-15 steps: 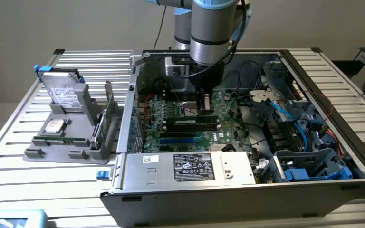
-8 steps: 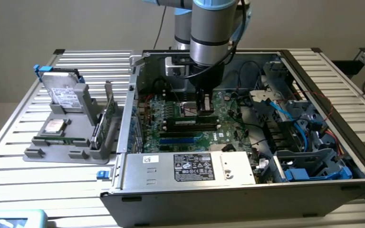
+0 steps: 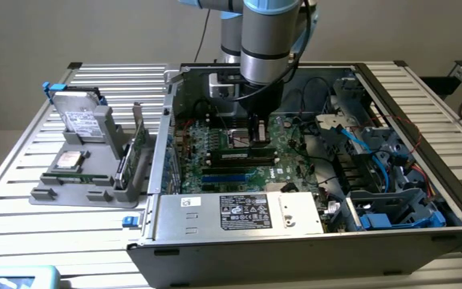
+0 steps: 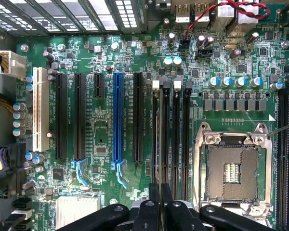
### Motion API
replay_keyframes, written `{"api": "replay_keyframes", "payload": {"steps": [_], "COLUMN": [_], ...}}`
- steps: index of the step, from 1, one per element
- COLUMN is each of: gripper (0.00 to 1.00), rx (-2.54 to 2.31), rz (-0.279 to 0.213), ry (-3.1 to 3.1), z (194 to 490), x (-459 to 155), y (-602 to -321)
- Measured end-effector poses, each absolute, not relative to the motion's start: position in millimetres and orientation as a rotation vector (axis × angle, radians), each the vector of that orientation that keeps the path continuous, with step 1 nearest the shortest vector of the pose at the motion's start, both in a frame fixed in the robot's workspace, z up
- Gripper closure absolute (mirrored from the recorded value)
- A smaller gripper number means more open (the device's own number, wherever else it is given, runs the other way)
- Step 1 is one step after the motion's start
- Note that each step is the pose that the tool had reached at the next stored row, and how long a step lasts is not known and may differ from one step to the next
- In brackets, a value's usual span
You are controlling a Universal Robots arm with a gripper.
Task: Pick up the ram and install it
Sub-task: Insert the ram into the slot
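Note:
The ram is a long dark stick with a white label. It stands on edge in a memory slot of the green motherboard, inside the open computer case. My gripper reaches straight down onto its top edge. In the wrist view the ram shows edge-on as a thin strip in the slot beside the white clips. The gripper is shut on that strip, its two black fingers pressed close together.
The empty processor socket lies beside the memory slots, and a blue card slot lies on their other side. A grey holder at the exterior view's left carries a hard drive and an expansion card. Power supply and blue cables crowd the case.

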State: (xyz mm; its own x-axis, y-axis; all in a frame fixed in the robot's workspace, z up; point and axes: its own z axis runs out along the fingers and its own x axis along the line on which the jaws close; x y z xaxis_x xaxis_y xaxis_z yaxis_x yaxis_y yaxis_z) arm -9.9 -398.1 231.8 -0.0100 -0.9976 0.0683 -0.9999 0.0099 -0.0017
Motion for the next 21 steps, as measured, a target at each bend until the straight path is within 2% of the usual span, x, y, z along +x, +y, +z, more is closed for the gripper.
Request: {"api": "replay_keyframes", "payload": {"steps": [21], "gripper": [0.87], "rx": [2.176], "rz": [0.076], "ry": [-2.199], "z": [229.6], "x": [-9.9], "y": [-399.5]}}
